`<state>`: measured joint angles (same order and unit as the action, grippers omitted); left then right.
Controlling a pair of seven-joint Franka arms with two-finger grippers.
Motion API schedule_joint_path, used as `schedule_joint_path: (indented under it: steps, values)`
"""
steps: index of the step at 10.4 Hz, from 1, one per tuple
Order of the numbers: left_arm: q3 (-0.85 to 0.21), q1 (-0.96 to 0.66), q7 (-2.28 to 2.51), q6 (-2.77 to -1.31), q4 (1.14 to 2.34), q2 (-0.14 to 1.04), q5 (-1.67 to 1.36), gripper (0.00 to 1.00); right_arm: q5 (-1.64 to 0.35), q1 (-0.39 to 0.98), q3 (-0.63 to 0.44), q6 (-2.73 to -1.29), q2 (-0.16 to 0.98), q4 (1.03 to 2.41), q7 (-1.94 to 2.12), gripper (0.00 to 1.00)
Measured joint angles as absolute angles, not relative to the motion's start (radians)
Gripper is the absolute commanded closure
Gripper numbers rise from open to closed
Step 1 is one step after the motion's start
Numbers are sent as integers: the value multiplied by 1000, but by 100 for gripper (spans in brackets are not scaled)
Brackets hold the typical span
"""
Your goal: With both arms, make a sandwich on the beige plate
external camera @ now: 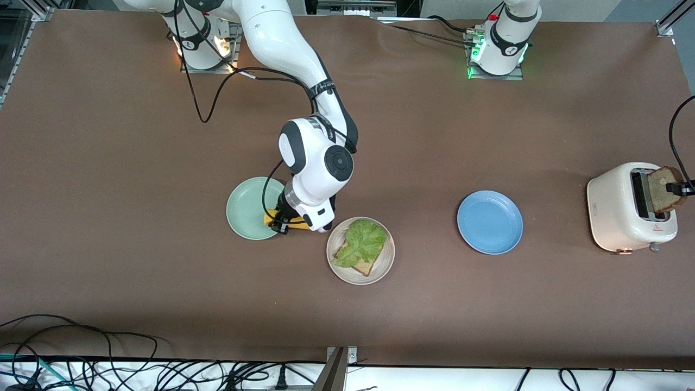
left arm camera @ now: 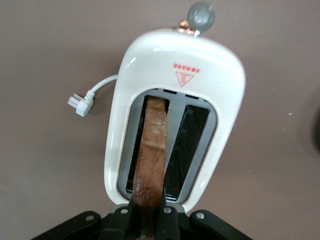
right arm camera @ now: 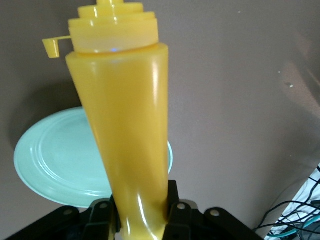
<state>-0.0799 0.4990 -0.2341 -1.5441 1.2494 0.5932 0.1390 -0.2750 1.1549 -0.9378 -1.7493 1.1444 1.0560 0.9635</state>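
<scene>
From the front I see the beige plate (external camera: 360,251) mid-surface holding a slice (external camera: 359,261) under lettuce (external camera: 362,243); my right tool (external camera: 282,221) clamps the yellow bottle (external camera: 286,220) by the green plate (external camera: 254,208). Left wrist: my left tool (left arm camera: 145,220) pinches the second slice (left arm camera: 151,155) in the toaster (left arm camera: 175,75). Right wrist: bottle gripped over the green plate

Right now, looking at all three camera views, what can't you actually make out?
- Front view: most of the left arm is cut off by the frame edge; only its base and the left gripper show.
- Front view: the right gripper and the yellow squeeze bottle are mostly hidden under the right arm's wrist.
- Left wrist view: the toaster slot hides the lower part of the bread slice.
- Front view: lettuce covers the bread on the beige plate.
</scene>
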Motion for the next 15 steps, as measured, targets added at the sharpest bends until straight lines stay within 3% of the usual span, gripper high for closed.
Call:
schedule_joint_path:
  steps: [4,6,8,11,13,15]
  values:
    - [-128,486,-234,-1479,1234,456,125,100,-290,1151,-938,-1749,1144,1053,967,100]
    - [-155,479,-199,-1447,1234,413,38,100,-451,1087,-912,-1739,1120,1062,965,100]
    - [-189,479,-76,-1433,1234,399,-69,100,-547,909,-763,-1734,1011,1118,971,100]
    - [-351,475,243,-1434,1233,394,-185,100,-554,604,-461,-1702,822,1209,1068,100]
    - [-476,450,442,-1478,1238,401,-199,100,-608,471,-365,-1639,779,1234,1204,100]
    - [-498,365,578,-1573,1246,435,-281,100,-676,320,-292,-1590,780,1251,1377,100]
